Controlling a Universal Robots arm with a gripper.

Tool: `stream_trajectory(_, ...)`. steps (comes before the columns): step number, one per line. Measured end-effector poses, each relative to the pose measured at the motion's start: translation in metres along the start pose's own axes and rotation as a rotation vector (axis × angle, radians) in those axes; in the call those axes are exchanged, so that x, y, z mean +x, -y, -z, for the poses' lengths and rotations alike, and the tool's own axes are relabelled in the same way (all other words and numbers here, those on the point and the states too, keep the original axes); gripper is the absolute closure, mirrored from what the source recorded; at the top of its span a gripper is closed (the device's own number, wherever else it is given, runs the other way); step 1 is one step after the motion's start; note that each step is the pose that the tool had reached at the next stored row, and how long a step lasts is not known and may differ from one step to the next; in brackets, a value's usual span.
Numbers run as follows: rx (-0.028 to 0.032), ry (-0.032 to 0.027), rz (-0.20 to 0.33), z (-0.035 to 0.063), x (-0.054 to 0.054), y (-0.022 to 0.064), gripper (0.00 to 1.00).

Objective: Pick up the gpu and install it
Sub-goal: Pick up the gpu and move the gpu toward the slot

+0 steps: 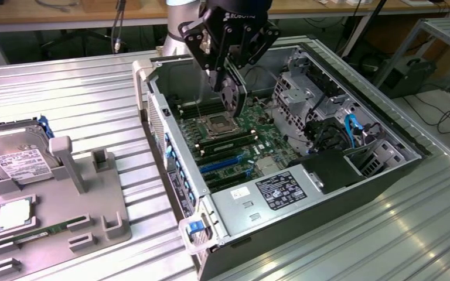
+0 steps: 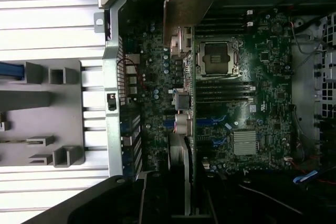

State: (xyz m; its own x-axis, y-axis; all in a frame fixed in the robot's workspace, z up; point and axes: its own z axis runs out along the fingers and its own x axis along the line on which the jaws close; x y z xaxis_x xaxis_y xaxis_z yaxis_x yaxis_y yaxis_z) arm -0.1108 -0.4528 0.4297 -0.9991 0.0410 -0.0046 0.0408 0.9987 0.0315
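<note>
Black gpu (image 1: pixel 235 96) clamped between jaws (edge-on); above motherboard (image 1: pixel 268 140).

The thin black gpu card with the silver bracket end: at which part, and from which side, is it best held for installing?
By its upper long edge, from above, one finger on each flat face. The thin flat black gpu card hangs on edge over the green motherboard, so its lower edge stays free. The hand grips it so.
</note>
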Motion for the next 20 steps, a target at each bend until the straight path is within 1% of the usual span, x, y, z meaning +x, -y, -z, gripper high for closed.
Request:
stream_trajectory(9, -0.0001, 0.0, 0.0, -0.0005, -0.009, -0.0003, 0.72)
stream_trajectory(11, 0.0, 0.0001, 0.0, -0.0007, -0.013, -0.0005, 0.72)
stream_trajectory(20, 0.0, 0.0, 0.0, -0.0012, -0.025, -0.001, 0.72)
